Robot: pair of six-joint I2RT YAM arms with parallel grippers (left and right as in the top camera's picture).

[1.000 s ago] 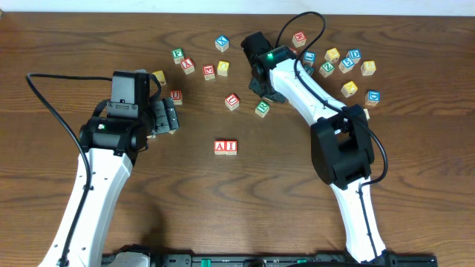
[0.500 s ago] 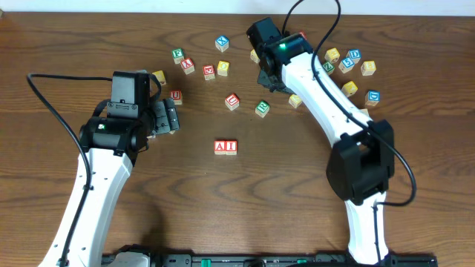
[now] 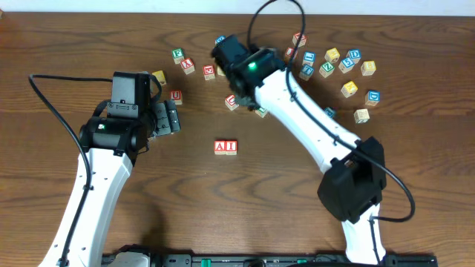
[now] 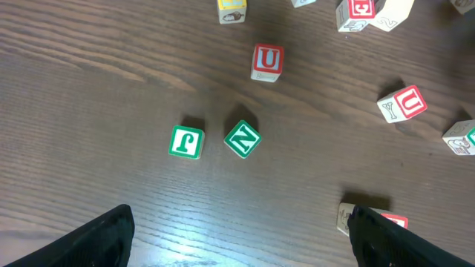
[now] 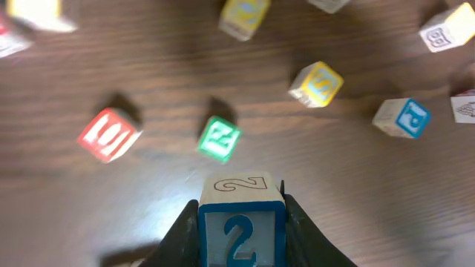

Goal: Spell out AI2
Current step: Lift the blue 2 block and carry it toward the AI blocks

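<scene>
The red A block [image 3: 220,146] and the red I block [image 3: 231,146] stand side by side at the table's middle. My right gripper [image 5: 241,231] is shut on a blue 2 block [image 5: 241,222] and holds it above the table. In the overhead view the right gripper [image 3: 239,87] hangs over the loose blocks behind A and I, and the 2 block is hidden under the wrist. My left gripper [image 3: 169,119] is open and empty at the left, its fingertips [image 4: 104,237] wide apart. A red block [image 4: 371,219] peeks out by its right finger.
Several loose letter blocks lie along the back [image 3: 349,63]. Below the right gripper lie a red block [image 5: 110,133], a green one [image 5: 220,139] and a yellow one [image 5: 318,83]. Green J [image 4: 186,142], green N [image 4: 243,139] and red U [image 4: 267,61] lie before the left gripper.
My right arm has swung left from the back-right cluster to above the blocks behind A and I, carrying the 2 block. The left arm has not moved.
</scene>
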